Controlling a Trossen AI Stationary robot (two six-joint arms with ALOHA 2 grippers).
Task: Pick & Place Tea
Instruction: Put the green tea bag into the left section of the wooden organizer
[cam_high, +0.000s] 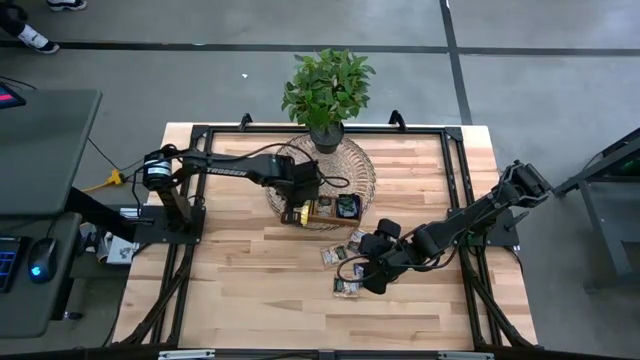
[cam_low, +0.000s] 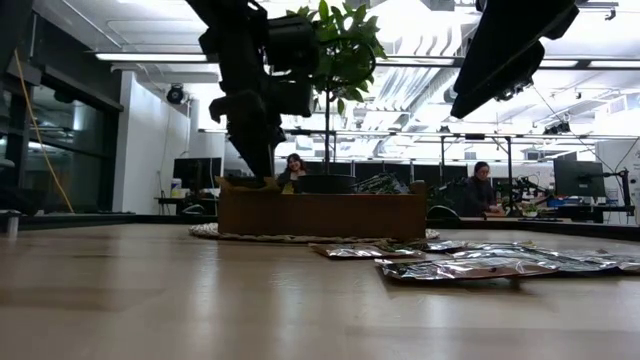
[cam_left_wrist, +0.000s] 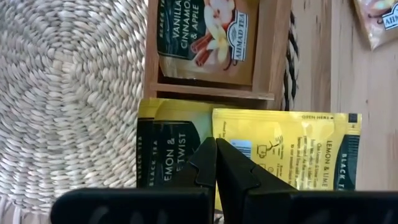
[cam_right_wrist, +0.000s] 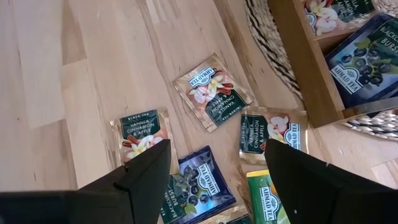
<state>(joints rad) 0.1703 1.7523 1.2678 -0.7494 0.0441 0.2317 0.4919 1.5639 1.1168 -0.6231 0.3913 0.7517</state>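
Tea sachets lie loose on the table (cam_high: 341, 256) (cam_low: 470, 265). In the right wrist view they show as vanilla ones (cam_right_wrist: 211, 93), a dark blue one (cam_right_wrist: 198, 182) and a yellow-green one (cam_right_wrist: 273, 200). More sachets lie in the wooden tray (cam_high: 335, 210) (cam_low: 320, 215). My left gripper (cam_high: 296, 212) (cam_left_wrist: 216, 148) is shut at the tray's left end, over yellow lemon sachets (cam_left_wrist: 168, 149). My right gripper (cam_high: 363, 278) (cam_right_wrist: 217, 186) hangs open above the loose sachets and touches none of them. My left gripper comes from above, pointing down, and its shut fingertips (cam_left_wrist: 205, 163) meet the edge (cam_left_wrist: 215, 124) of a yellow lemon sachet (cam_left_wrist: 286, 149). The sachet lies nearly flat, reaching over the tray's wall (cam_left_wrist: 281, 93). The fingers hide whether its edge is pinched or only touched.
The tray sits on a round woven mat (cam_high: 355, 165) (cam_left_wrist: 68, 87), with a potted plant (cam_high: 325, 90) on the mat's far part. A black frame (cam_high: 455, 140) borders the table. Bare wood lies toward the near edge (cam_high: 260, 300). People sit at desks in the room behind (cam_low: 480, 185).
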